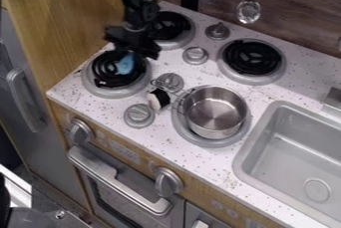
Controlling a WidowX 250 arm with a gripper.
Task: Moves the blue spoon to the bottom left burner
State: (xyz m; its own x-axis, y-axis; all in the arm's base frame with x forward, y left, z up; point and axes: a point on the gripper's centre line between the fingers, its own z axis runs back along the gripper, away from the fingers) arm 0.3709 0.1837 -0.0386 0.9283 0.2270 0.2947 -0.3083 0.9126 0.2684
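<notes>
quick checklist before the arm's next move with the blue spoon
1. Blue spoon over the bottom left burner: ok
2. Spoon lying flat on the coils: cannot tell, the gripper hangs close above it
3. Spoon released: cannot tell
4. Gripper well away from the spoon: not ok
5. Pot on the bottom right burner, off the spoon's burner: ok
6. Small black-and-white piece beside the pot, off the spoon's burner: ok

Moderate diffuse light, soft highlights on metal saucepan and oven door handle, mild shading inside sink basin, darker lower-left corner
</notes>
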